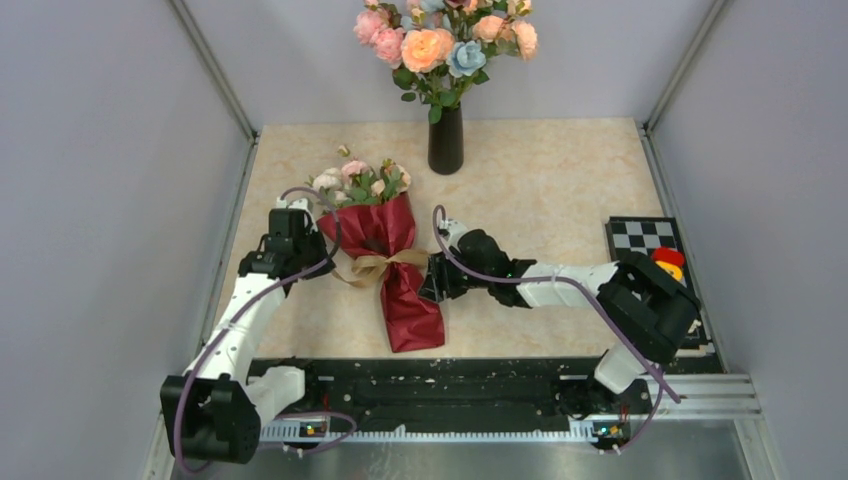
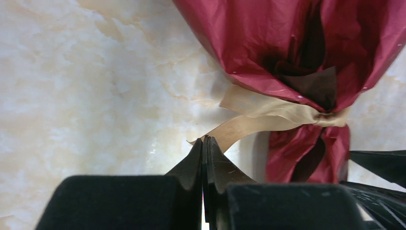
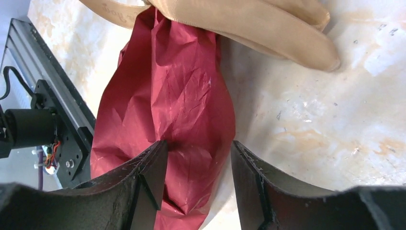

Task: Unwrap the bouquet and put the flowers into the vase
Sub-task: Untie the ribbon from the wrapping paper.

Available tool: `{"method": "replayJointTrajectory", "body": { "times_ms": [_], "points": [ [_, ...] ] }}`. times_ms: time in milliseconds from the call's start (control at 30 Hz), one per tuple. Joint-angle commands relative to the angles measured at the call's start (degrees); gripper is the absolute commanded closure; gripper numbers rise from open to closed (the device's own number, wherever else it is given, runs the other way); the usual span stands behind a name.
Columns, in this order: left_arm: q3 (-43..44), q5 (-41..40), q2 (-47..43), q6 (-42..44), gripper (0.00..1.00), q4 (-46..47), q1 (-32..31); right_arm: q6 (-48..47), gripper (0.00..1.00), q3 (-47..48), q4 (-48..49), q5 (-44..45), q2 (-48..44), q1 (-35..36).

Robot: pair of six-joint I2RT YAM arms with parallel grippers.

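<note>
The bouquet (image 1: 385, 250) lies on the table in dark red paper, its pale flowers (image 1: 360, 180) pointing away, with a tan ribbon (image 1: 375, 265) tied round its waist. My left gripper (image 1: 322, 258) is at its left, shut on the end of the ribbon's tail (image 2: 230, 129), which meets the tips of the left gripper (image 2: 205, 140). My right gripper (image 1: 432, 282) is at its right. It stands open over the right edge of the narrow lower paper (image 3: 163, 96); the right gripper (image 3: 198, 153) has one finger against the paper and the other clear. The black vase (image 1: 445, 140) stands at the back.
Large peach, pink and blue blooms (image 1: 440, 40) fill the vase. A checkerboard (image 1: 640, 238) with a red and yellow object (image 1: 668, 262) lies at the right edge. A black rail (image 1: 450, 385) runs along the near edge. Grey walls close in both sides.
</note>
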Motion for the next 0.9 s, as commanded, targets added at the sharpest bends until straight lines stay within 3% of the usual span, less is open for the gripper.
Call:
{"method": "replayJointTrajectory", "body": {
  "times_ms": [0, 100, 300, 567, 867],
  "points": [
    [1.4, -6.7, -2.03, 4.51, 1.0, -1.2, 0.36, -2.32, 0.46, 3.45, -1.32, 3.86, -3.62, 0.63],
    [1.29, -10.07, -3.24, 5.04, 1.0, -1.71, 0.36, -5.26, 0.41, 4.17, -5.12, 9.1, -6.42, -0.6],
    [1.17, -11.02, -4.66, 5.35, 1.0, -1.47, 0.36, -2.96, 0.4, 2.17, -1.16, 6.06, -5.09, -8.3],
    [1.04, -10.54, -4.78, 5.78, 1.0, -1.07, 0.36, -6.02, 0.44, 7.04, -0.06, 10.41, 3.42, -8.62],
    [1.29, -9.96, -3.63, 6.0, 1.0, -0.93, 0.45, -5.39, 0.48, 9.64, 4.19, 6.92, 10.01, -8.54]
  ]
}}
